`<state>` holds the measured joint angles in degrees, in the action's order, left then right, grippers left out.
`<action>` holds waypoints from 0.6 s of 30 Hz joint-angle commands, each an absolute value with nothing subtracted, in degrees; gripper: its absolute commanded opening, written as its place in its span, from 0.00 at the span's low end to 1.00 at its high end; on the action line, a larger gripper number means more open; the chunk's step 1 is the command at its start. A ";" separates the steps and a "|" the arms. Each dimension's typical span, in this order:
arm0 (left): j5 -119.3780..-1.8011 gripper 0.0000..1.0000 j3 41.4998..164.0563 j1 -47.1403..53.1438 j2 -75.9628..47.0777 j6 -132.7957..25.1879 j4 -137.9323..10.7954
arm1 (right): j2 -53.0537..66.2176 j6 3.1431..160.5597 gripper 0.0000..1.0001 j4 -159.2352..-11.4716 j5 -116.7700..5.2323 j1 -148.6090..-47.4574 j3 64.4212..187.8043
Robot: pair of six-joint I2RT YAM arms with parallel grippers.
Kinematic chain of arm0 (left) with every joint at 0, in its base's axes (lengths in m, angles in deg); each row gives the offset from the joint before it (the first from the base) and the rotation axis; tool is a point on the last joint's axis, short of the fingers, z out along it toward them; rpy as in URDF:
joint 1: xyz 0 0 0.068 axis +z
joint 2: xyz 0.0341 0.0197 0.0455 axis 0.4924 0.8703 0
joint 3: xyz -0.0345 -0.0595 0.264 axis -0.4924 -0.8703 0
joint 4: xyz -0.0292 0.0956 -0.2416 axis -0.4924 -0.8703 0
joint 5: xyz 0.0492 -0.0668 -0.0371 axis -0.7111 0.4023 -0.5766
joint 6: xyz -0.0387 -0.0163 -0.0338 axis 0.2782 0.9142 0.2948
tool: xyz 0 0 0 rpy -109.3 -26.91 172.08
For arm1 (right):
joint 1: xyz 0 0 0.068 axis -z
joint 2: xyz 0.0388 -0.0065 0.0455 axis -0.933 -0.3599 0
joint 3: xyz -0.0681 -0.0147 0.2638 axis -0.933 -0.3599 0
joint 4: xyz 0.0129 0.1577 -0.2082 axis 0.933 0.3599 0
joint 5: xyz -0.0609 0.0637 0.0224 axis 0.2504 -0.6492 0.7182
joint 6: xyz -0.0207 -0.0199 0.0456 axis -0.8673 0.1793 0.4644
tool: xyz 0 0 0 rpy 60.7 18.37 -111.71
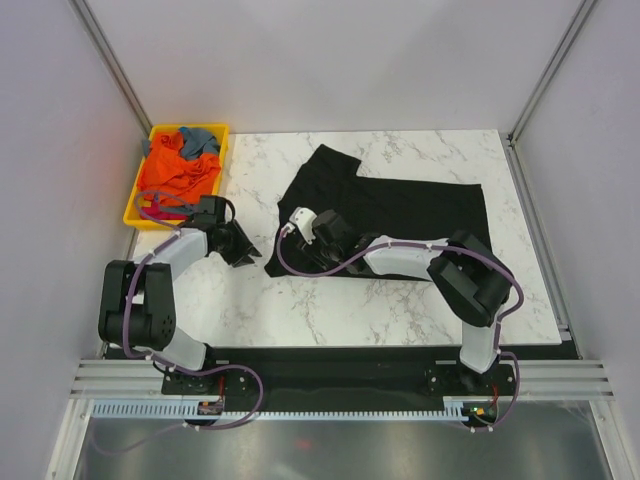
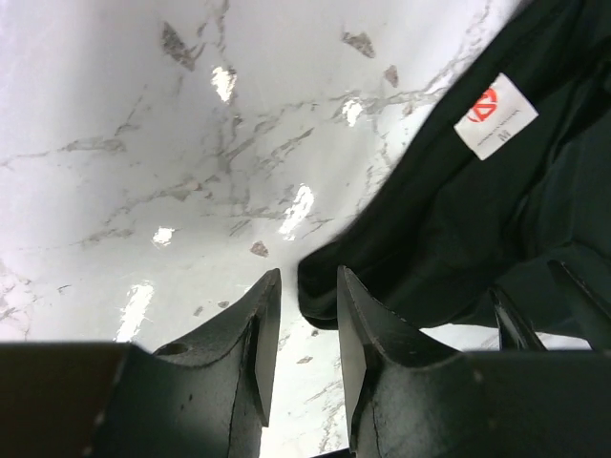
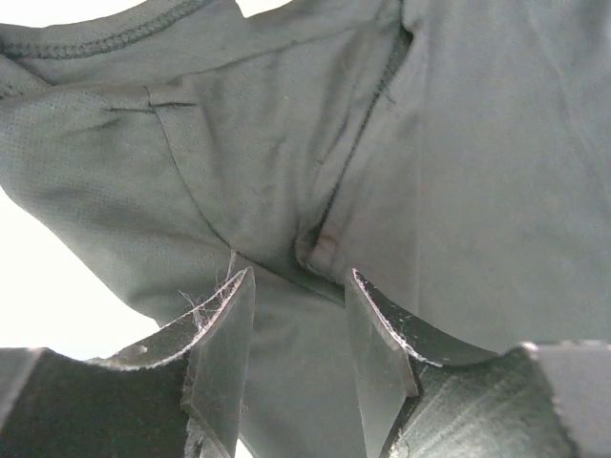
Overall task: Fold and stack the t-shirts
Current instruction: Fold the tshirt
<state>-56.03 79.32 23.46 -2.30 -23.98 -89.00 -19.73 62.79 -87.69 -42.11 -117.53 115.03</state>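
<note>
A large black t-shirt (image 1: 420,210) lies spread on the marble table, right of centre. My left gripper (image 1: 240,250) sits just left of its near-left edge. In the left wrist view the left gripper (image 2: 307,277) is open, with the black shirt's corner and marble between the fingers. The black t-shirt's rolled edge (image 2: 382,277) lies right at the tips, and its white neck label (image 2: 496,114) is farther off. My right gripper (image 1: 322,228) hovers over the shirt's left part. In the right wrist view the right gripper (image 3: 301,272) is open above the black cloth (image 3: 458,143), a small pucker just past its tips.
A yellow tray (image 1: 135,215) stands at the back left of the table, holding an orange t-shirt (image 1: 180,172) and a grey-blue one (image 1: 200,140). Grey walls enclose the table on three sides. The arm bases sit at the near edge.
</note>
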 commanded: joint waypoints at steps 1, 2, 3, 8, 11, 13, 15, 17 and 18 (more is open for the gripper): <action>-53.47 0.37 78.77 23.96 -2.31 -22.49 -86.33 | -21.49 59.39 0.50 -88.94 -40.40 -117.86 118.33; -54.08 0.37 78.77 23.96 -2.40 -22.41 -86.41 | -22.02 59.04 0.49 -88.85 -39.70 -118.04 118.94; -54.09 0.37 78.77 23.96 -2.40 -22.41 -86.24 | -22.81 58.87 0.49 -88.76 -38.99 -118.12 119.29; -53.64 0.37 78.51 23.88 -2.57 -22.49 -86.24 | -24.31 57.81 0.39 -89.02 -33.37 -118.65 120.09; -54.08 0.37 78.16 23.79 -2.57 -22.41 -86.06 | -24.05 58.33 0.36 -89.55 -32.75 -118.65 119.83; -54.78 0.37 78.25 23.61 -2.49 -22.41 -86.06 | -23.70 58.95 0.35 -89.82 -32.92 -118.65 119.82; -55.14 0.37 78.42 23.35 -2.05 -22.32 -86.15 | -23.96 59.13 0.33 -90.08 -32.75 -118.74 119.91; -55.58 0.37 78.33 22.91 -1.78 -22.32 -86.15 | -24.31 59.39 0.24 -90.08 -32.22 -118.74 120.26; -55.75 0.37 78.25 22.82 -1.78 -22.32 -86.15 | -24.40 59.57 0.21 -90.43 -30.91 -118.74 120.26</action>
